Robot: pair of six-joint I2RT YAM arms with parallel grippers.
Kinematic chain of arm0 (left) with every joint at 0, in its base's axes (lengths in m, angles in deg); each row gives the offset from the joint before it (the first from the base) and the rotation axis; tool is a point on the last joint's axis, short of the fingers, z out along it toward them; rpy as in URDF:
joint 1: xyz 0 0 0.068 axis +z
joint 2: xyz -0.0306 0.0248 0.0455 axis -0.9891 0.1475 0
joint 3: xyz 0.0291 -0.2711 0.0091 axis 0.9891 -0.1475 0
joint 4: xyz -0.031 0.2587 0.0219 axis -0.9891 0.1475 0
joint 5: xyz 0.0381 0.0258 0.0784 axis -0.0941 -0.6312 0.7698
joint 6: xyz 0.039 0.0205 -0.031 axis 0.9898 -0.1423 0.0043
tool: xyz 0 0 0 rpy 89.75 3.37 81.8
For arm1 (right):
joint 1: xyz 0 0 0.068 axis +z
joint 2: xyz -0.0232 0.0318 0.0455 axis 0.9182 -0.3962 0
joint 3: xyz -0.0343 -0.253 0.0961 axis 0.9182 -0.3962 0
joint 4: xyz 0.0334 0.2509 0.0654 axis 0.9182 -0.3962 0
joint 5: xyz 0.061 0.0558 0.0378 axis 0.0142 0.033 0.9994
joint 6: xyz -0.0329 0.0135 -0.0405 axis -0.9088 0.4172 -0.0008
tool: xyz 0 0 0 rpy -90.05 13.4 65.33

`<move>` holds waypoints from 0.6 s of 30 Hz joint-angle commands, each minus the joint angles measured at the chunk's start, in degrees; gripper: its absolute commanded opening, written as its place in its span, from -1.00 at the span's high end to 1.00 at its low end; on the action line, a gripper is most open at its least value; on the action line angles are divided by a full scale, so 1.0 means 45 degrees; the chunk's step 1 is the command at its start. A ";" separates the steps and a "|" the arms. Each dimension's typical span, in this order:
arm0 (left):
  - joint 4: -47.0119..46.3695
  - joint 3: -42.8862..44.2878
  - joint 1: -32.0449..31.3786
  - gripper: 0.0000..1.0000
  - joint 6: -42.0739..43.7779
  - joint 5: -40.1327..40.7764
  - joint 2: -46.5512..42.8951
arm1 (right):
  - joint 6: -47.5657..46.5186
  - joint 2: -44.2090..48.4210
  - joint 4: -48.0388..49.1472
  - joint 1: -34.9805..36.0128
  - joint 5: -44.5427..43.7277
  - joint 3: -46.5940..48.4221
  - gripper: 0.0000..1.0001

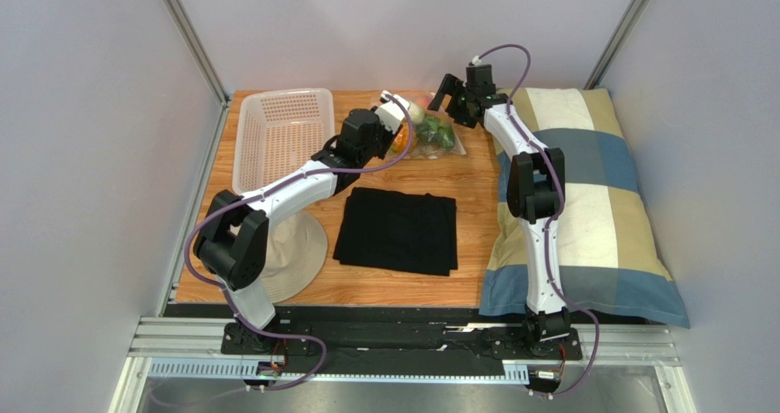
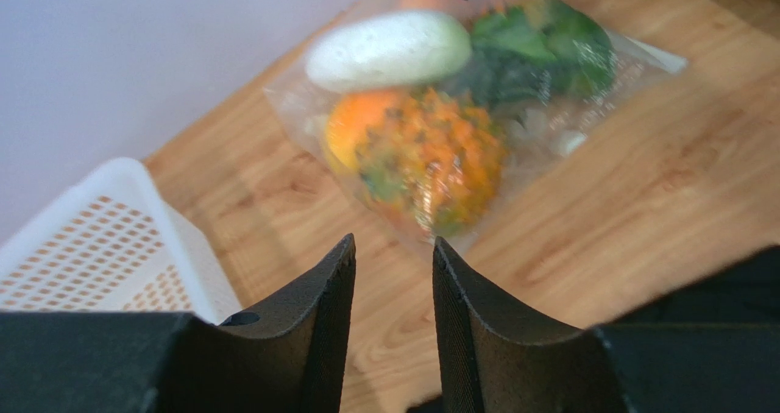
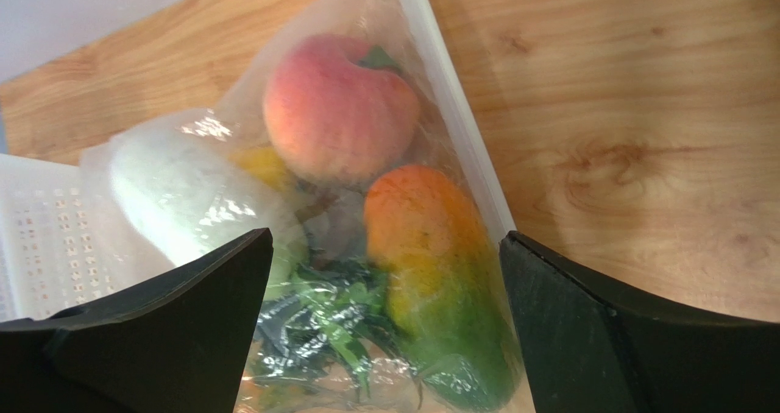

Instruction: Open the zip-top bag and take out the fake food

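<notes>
Pale walls [image 1: 92,157] box in one wooden table [image 1: 471,185], with two arms bolted at its near edge. On it I count one white perforated basket [image 1: 284,134], one folded black cloth [image 1: 396,232], one beige hat [image 1: 297,253], one checked pillow [image 1: 595,203] and one zip-top bag [image 1: 453,146].

That bag lies flat at the far edge, between basket and pillow. The fake food [image 1: 423,132] sits inside it: one peach [image 3: 339,107], one mango [image 3: 430,258], one white piece [image 3: 183,194], one pineapple [image 2: 426,162], a clump of green leaves [image 2: 540,43] and a yellow bit [image 3: 261,166].

Its zip strip [image 3: 458,130] runs along the pillow side, heading roughly toward the back wall, so the mouth faces right. Which side is the longer I cannot tell.

The left gripper [image 2: 394,285] hangs at the bag's basket-side end, fingers a little apart with nothing between them. The right gripper [image 3: 386,239] hovers over the bag, fingers spread wide, gripping nothing.
</notes>
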 commanded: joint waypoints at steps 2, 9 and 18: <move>-0.0707 -0.0401 -0.0072 0.15 -0.1276 -0.1632 -0.0628 | -0.0449 0.0731 0.0931 -0.0033 0.0158 -0.1237 -1.00; -0.1703 -0.1397 -0.0072 0.15 -0.1571 -0.1598 -0.1720 | -0.1795 0.2538 0.1325 0.1468 0.2053 -0.4416 -0.89; -0.1570 -0.1108 -0.0053 0.14 -0.1239 -0.1166 -0.0672 | -0.2675 0.6961 0.3086 0.2839 0.0126 -0.8236 -1.00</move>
